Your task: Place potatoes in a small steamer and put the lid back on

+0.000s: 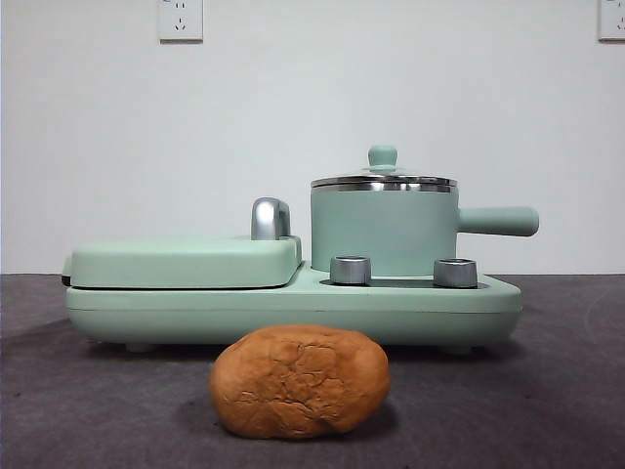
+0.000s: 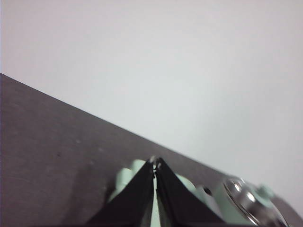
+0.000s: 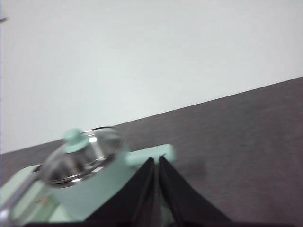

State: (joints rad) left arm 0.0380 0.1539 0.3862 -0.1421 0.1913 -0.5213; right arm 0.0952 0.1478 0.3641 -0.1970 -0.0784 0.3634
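Observation:
The potato [image 1: 300,381], an orange-brown cracked lump, lies on the dark table in front of the appliance. The small mint-green steamer pot [image 1: 384,233] stands on the right of the appliance base, its side handle [image 1: 498,221] pointing right. The glass lid [image 1: 383,179] with a mint-green knob sits on the pot. The pot and lid also show in the right wrist view [image 3: 83,161] and at the edge of the left wrist view [image 2: 251,201]. My left gripper [image 2: 155,165] is shut and empty, above the table. My right gripper [image 3: 156,161] is shut and empty, near the pot handle. Neither arm shows in the front view.
The mint-green appliance base [image 1: 293,305] has a flat griddle cover [image 1: 181,262] with a chrome handle [image 1: 270,218] on its left and two steel knobs [image 1: 350,270] in front of the pot. A white wall with sockets stands behind.

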